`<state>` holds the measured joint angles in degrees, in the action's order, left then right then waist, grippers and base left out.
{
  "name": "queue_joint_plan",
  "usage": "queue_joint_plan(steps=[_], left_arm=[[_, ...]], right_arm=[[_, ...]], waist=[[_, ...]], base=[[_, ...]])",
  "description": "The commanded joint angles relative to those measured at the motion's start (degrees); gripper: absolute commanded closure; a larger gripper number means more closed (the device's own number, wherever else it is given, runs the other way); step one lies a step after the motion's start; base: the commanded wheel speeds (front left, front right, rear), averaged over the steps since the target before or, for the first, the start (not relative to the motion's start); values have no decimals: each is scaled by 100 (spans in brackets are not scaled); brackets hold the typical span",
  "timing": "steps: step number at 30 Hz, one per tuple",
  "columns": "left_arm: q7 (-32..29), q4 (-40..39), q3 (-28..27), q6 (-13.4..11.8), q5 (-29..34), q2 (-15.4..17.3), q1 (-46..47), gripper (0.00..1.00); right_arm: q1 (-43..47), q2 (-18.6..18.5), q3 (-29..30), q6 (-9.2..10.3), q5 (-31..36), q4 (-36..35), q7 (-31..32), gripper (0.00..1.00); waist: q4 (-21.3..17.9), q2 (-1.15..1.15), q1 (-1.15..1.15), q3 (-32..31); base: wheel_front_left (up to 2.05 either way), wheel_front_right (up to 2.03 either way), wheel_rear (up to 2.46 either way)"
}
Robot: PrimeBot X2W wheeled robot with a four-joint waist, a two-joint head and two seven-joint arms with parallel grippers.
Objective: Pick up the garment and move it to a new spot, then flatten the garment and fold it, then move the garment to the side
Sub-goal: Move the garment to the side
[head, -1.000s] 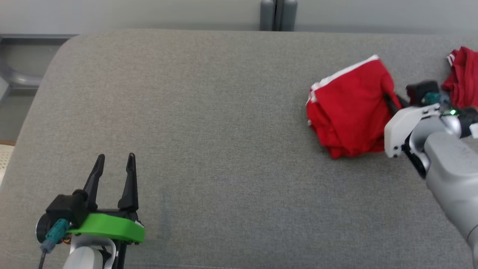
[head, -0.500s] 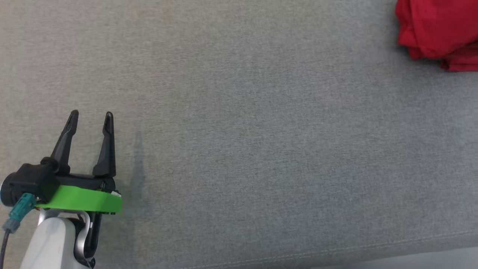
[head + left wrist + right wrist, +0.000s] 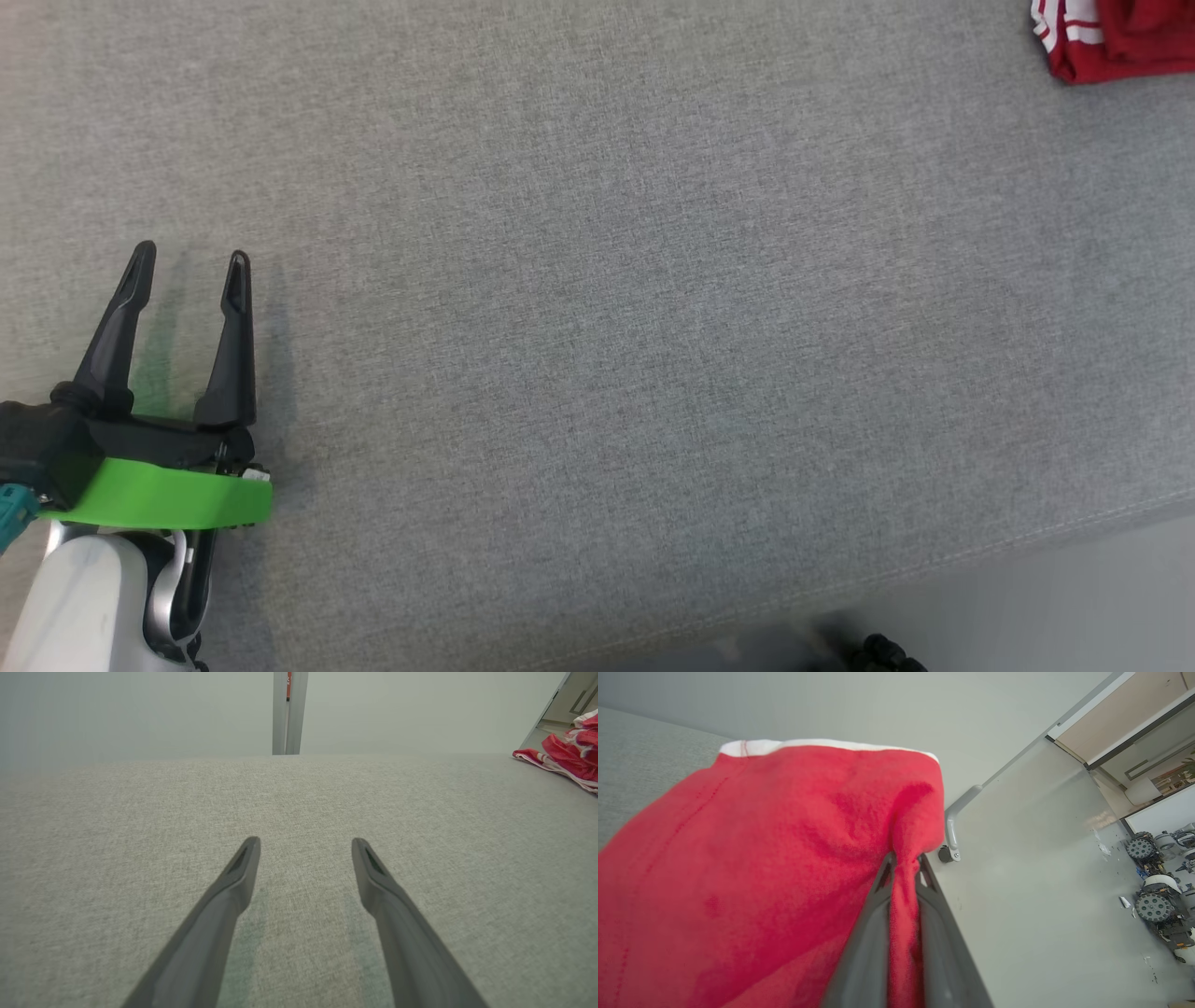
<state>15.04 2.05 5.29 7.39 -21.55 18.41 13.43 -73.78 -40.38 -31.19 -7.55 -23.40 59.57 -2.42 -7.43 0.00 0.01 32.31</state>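
Carrying stage of the garment task, judged as the final move to the side. The right gripper (image 3: 903, 858) has its jaws pressed almost together on a pinched fold of the red garment (image 3: 752, 868). The cloth hangs folded beside the fingers, with white trim along its upper edge. The left gripper (image 3: 191, 254) hovers low over the grey upholstered surface (image 3: 597, 355) with its jaws spread wide and nothing between them.

A red cloth with white stripes (image 3: 1088, 42) lies at the far right corner of the surface in the head view. Whether it is part of the held garment cannot be told.

To do the step well, the pinch should stay firm and the folded cloth should be raised enough that its hanging part clears the surface without dragging. The right side of the surface looks the best place to put it down, within reach of the right arm.

No brand, label or legible writing appears on the garment, the grippers or the surface.
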Motion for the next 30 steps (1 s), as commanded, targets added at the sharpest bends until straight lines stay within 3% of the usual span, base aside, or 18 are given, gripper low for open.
queue_joint_plan(steps=[1,2,3,4,10,17,22,30], left_arm=[[15,-31,-16,23,-38,56,17,0],[15,-35,-5,23,-46,58,38,0],[15,-37,8,23,-49,55,56,0],[15,-27,12,23,-49,42,72,0],[15,99,-38,23,-63,-72,49,0],[15,414,-114,23,-26,-294,-240,0],[15,683,-312,22,39,-508,-573,0],[15,999,-634,21,201,-817,-1170,0]], right_arm=[[-134,21,47,14,115,145,-10,100],[-207,23,60,14,224,254,-17,80],[-276,24,66,14,309,329,-57,52],[-305,50,44,14,429,450,-21,0],[-335,165,240,13,704,890,-432,0],[129,670,368,13,605,869,-1087,0],[785,1050,509,13,313,387,-1271,0],[2512,1411,1080,13,113,-1290,-1275,0]], waist=[[-67,0,-1,143],[-43,0,-1,155],[-22,0,-1,163],[6,0,-1,161],[113,0,-1,-50],[245,0,-1,-810],[398,0,-1,-1511],[557,0,-1,-2453]], base=[[0,0,0],[0,0,0],[0,0,0],[0,0,0],[0,0,0],[0,0,0],[0,0,0],[0,0,0]])
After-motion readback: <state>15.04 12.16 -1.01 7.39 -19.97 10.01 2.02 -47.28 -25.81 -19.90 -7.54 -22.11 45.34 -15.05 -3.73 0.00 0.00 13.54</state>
